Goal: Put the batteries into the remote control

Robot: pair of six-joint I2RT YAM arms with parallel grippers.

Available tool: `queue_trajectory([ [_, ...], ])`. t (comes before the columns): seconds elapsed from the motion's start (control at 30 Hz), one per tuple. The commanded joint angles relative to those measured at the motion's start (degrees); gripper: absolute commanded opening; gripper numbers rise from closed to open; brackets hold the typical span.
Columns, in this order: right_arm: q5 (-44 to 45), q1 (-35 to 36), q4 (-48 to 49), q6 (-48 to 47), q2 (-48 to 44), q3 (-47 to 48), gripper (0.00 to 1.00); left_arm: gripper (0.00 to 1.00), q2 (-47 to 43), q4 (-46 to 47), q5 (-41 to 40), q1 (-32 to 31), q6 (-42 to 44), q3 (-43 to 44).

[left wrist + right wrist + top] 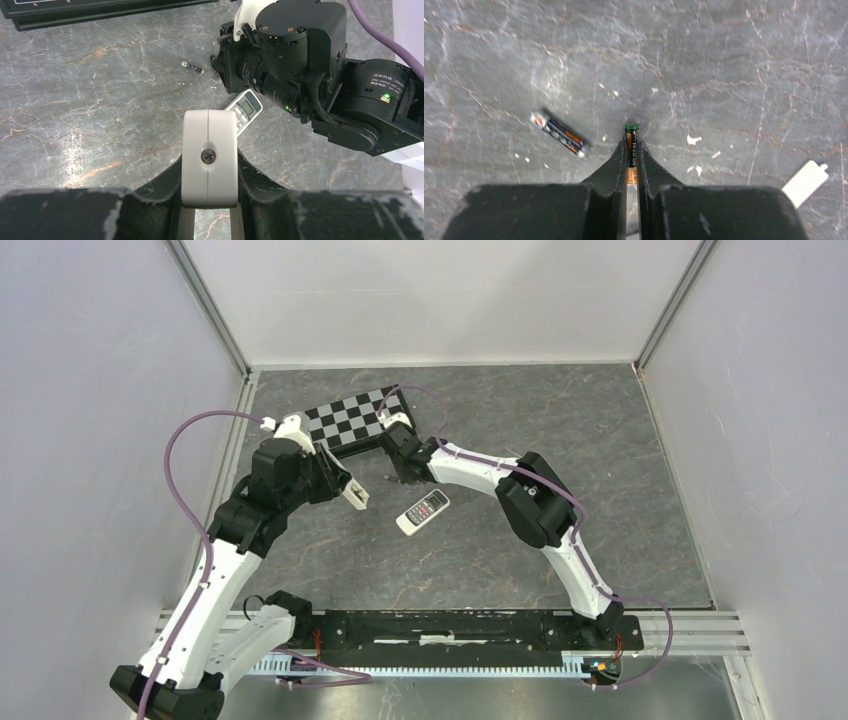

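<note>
My left gripper [209,176] is shut on the long white remote control [209,135], seen end-on with a dark lens in its end face. In the top view it holds this remote control [354,494] above the table's left middle. My right gripper [632,146] is shut on one of the batteries [631,132], a dark cell with a green tip and an orange band, lying along the table. A second battery [559,134] lies loose on the slab to its left, also seen in the left wrist view [192,67]. The right gripper [392,476] sits just right of the held remote.
A shorter grey-white remote with screen and buttons [423,511] lies near the table's middle. A checkerboard sheet [352,418] lies behind the grippers. A small white flat piece [805,182] rests to the right of the right gripper. The right arm's dark wrist [300,60] stands close to the left gripper.
</note>
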Motion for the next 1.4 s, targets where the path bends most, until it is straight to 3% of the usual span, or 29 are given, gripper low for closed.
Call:
queue_trajectory([
  [0.0,-2.0,0.0,-2.4,-1.4,-4.2,-4.8,0.09,0.02,-0.2,2.0,5.0,0.2,1.7,0.5],
  [0.17,-3.1,0.1,-4.2,-2.1,-5.4,-6.5,0.26,0.02,-1.2,5.0,6.8,0.2,-0.1,-2.3],
  [0.27,-4.4,0.0,-4.9,-2.4,-5.0,-6.4,0.27,0.02,-1.0,5.7,6.8,0.2,-0.2,-2.6],
  [0.53,-7.2,-1.1,-3.9,-2.2,-4.5,-8.5,0.07,0.02,0.2,9.1,5.1,0.2,0.2,-3.7],
  [0.73,-8.3,-1.8,12.0,-5.7,-14.0,-19.8,0.06,0.02,2.1,14.2,5.4,0.2,-0.1,-7.0],
  [0.97,-12.7,-3.2,23.5,-11.1,-25.7,-28.7,0.06,0.02,5.3,23.6,12.0,0.2,-1.5,-11.5],
  [1.13,-15.9,-4.9,25.7,-12.2,-33.6,-35.0,0.06,0.02,7.9,30.3,16.6,0.2,-4.0,-12.8],
  [1.37,-20.2,-5.5,26.6,-13.2,-46.9,-45.0,0.06,0.02,14.3,43.4,30.9,0.1,-7.9,-15.4],
])
